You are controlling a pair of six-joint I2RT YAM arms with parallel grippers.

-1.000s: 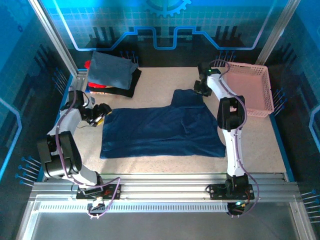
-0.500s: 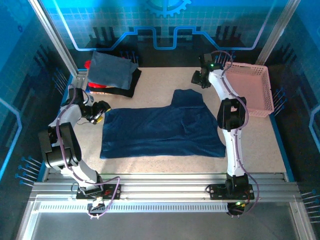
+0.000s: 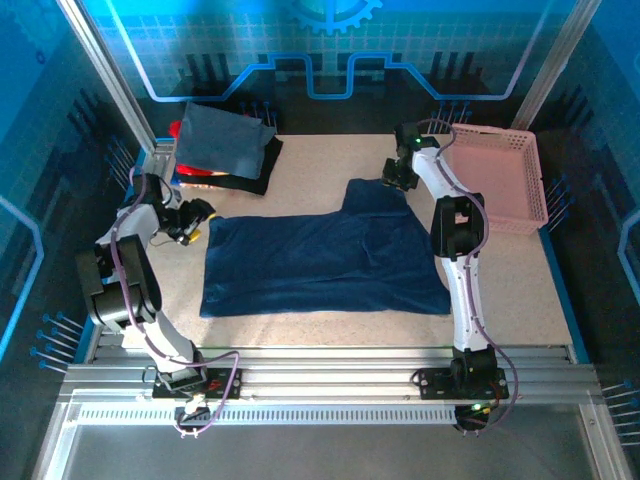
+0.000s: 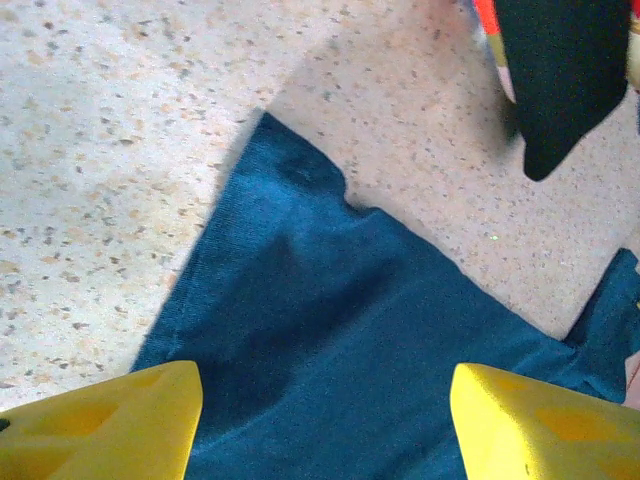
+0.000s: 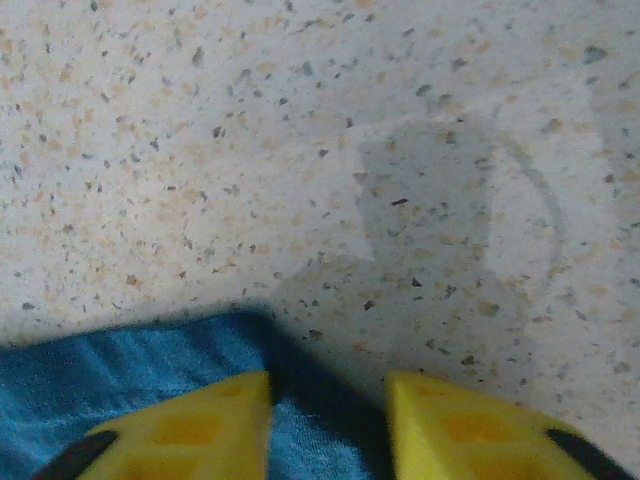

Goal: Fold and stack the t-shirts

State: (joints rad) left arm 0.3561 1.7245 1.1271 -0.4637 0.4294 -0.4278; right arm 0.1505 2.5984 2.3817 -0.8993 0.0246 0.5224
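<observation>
The navy t-shirt lies flat mid-worktop, one sleeve poking toward the far edge, and the folded tees are stacked in the far-left corner. In the last second my right gripper dropped back onto that sleeve's far corner and its jaws narrowed, but there's a gap and I see no cloth pinched. The left gripper hangs wide apart over the shirt's far-left corner, so I reckon the second fold hasn't started.
</observation>
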